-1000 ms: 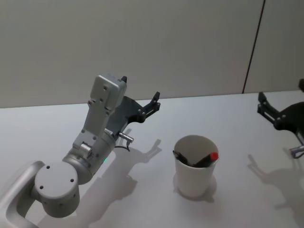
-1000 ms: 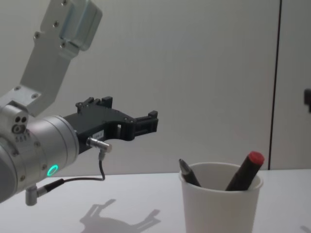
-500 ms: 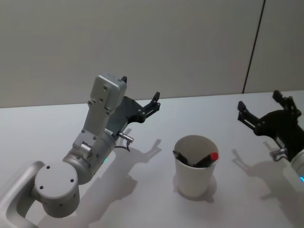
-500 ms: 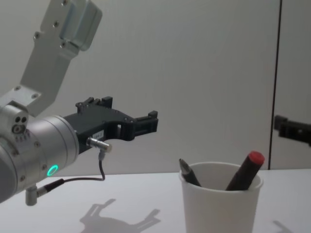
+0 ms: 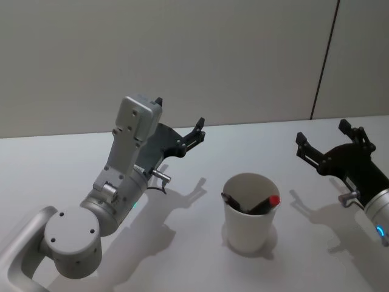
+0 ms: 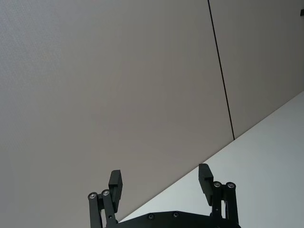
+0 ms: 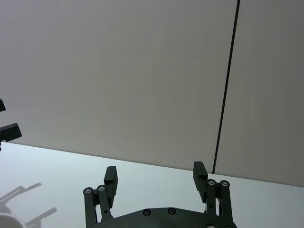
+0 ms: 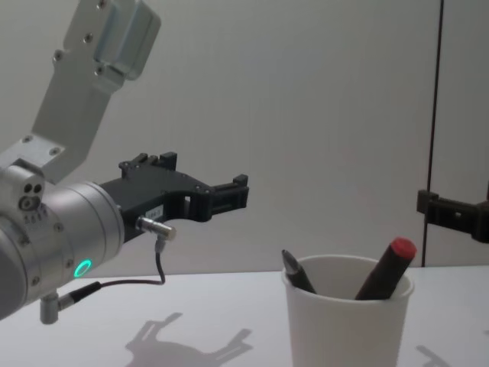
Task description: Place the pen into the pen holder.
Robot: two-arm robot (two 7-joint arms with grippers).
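Pens, a dark one (image 5: 231, 201) and a red-capped one (image 5: 265, 204), lean inside the white paper cup (image 5: 248, 234) on the table (image 5: 61, 164), so the job looks done. Left gripper (image 5: 180, 129) hangs up left of the cup, right gripper (image 5: 326, 139) to its right; both are spread apart and empty. A low sweep by either could topple the light cup. From the chest the pen tips stand above the rim; from the head the cup's inside shows
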